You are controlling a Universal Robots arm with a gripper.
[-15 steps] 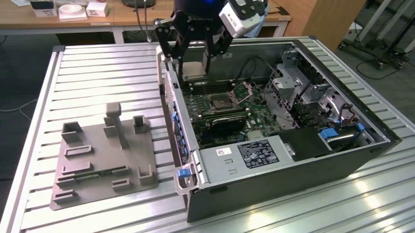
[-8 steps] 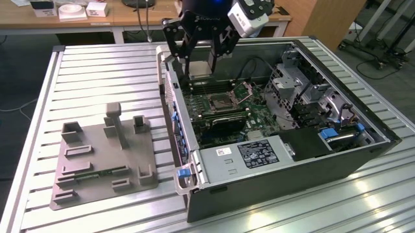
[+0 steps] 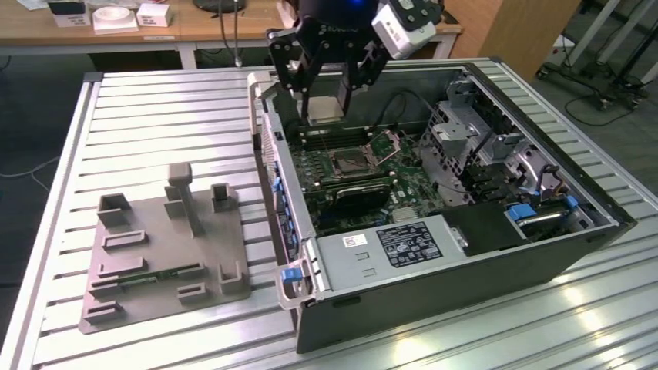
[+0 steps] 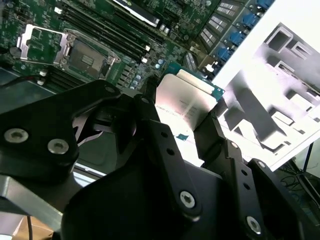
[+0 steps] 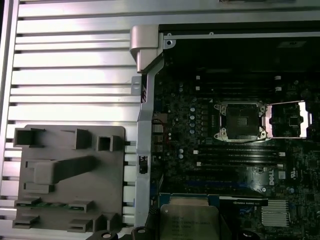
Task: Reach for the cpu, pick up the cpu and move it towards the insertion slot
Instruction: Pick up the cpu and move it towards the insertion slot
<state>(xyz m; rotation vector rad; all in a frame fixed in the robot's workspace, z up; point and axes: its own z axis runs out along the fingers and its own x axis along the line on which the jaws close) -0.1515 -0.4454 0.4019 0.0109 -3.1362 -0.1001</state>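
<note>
Currently: cpu [image 3: 325,110] clamped between fingers [image 4: 167,150] of gripper [image 3: 327,99], aloft over case's rear edge; insertion slot [image 3: 350,161] below, plate open, unobstructed.

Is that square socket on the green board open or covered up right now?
Open. In the first wrist view the insertion slot shows its dark centre bare, with its hinged metal plate swung aside beside it.
</note>
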